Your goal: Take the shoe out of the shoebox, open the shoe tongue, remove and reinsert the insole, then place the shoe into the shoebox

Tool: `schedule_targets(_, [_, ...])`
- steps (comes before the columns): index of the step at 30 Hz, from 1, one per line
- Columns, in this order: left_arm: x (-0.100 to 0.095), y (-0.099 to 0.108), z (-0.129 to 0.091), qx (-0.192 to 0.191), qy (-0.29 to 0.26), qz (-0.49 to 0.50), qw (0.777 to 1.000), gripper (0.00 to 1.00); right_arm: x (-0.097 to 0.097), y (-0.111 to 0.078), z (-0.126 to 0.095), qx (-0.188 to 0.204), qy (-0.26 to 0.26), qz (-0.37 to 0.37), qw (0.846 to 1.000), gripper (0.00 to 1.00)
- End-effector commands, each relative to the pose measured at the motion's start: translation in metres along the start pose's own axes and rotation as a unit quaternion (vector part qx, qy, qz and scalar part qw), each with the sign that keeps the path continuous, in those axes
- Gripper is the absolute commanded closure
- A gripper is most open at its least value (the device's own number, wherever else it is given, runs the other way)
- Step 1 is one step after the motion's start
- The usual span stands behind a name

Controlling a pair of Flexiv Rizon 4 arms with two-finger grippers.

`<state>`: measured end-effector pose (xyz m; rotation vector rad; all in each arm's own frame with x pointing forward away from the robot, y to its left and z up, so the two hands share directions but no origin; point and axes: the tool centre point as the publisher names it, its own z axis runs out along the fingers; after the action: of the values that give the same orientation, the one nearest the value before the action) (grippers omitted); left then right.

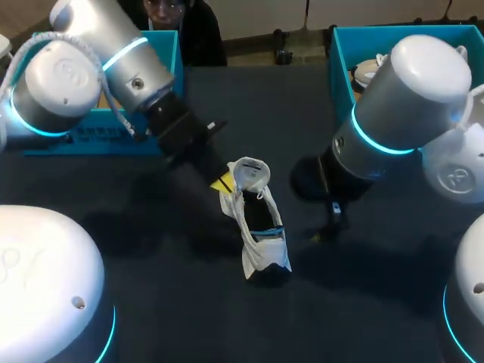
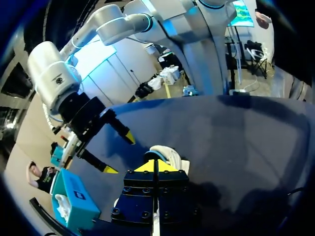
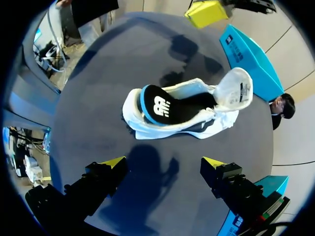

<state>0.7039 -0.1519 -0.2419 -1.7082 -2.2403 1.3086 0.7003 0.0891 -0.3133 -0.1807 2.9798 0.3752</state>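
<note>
Shoe [image 1: 261, 246] on dark table [image 1: 151, 287], left hand [image 2: 155, 165] together, right hand [image 3: 165, 162] apart.

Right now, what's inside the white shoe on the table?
A black insole with a blue edge lies inside the white sneaker, its heel end poking up. The white tongue is flipped open, but the sneaker's front covers the insole's toe end.

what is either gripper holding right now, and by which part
Nothing: the right gripper is open beside the shoe, the left gripper shut, apart from it.
</note>
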Motion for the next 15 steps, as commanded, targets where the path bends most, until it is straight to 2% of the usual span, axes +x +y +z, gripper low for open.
schedule_targets(1, [-0.002,-0.001,-0.001,-0.001,0.025,0.000,1.000,1.00,-0.002,-0.010,-0.020,-0.007,0.013,0.002,1.000,0.00])
schedule_targets(10, [-0.002,-0.001,-0.001,-0.001,0.025,0.000,1.000,1.00,-0.018,-0.027,-0.058,0.023,0.006,0.003,1.000,0.00])
schedule_targets(15, [-0.002,-0.001,-0.001,-0.001,0.025,0.000,1.000,1.00,-0.022,-0.032,-0.077,0.021,0.015,-0.004,1.000,0.00])
